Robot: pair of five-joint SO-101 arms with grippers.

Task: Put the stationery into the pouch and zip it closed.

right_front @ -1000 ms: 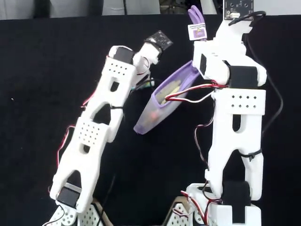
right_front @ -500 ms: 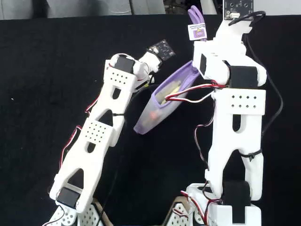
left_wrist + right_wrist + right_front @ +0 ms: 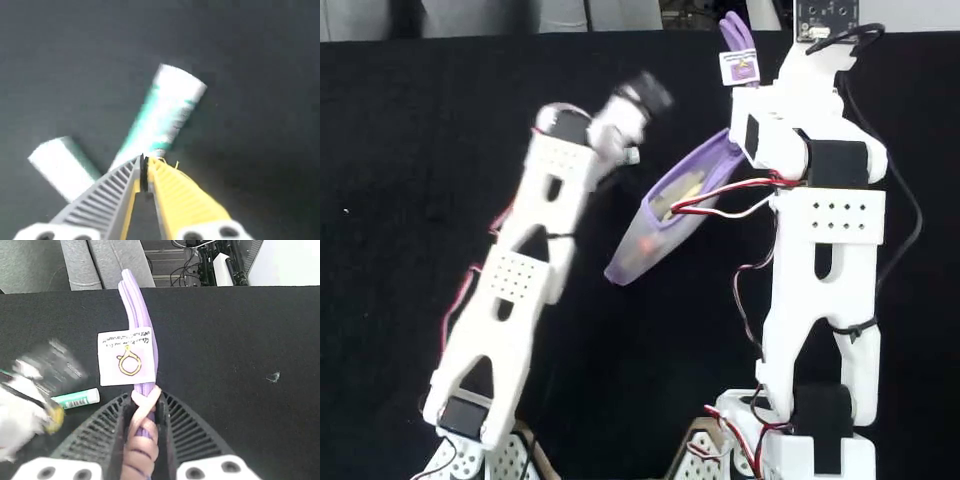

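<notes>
Left arm [image 3: 535,250] has swung off from the pouch [image 3: 670,215] in the last sec, blurred mid-move. Right tool [image 3: 143,405] stays clamped on the pouch end, holding it aloft. Left tool [image 3: 145,167] is pressed together, empty. Green-white stick [image 3: 165,112] and white stick [image 3: 60,167] lie on the counter [image 3: 260,75] just past its tips, so stationery's still out. Zip & pouch contents: can't make out.

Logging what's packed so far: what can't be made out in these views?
High view: contents of the purple translucent pouch, mostly hidden by its wall and red wires.
Left wrist view: white-and-green cylindrical stick, blurred; kind unclear.
Right wrist view: pouch body, behind the right end effector.
</notes>
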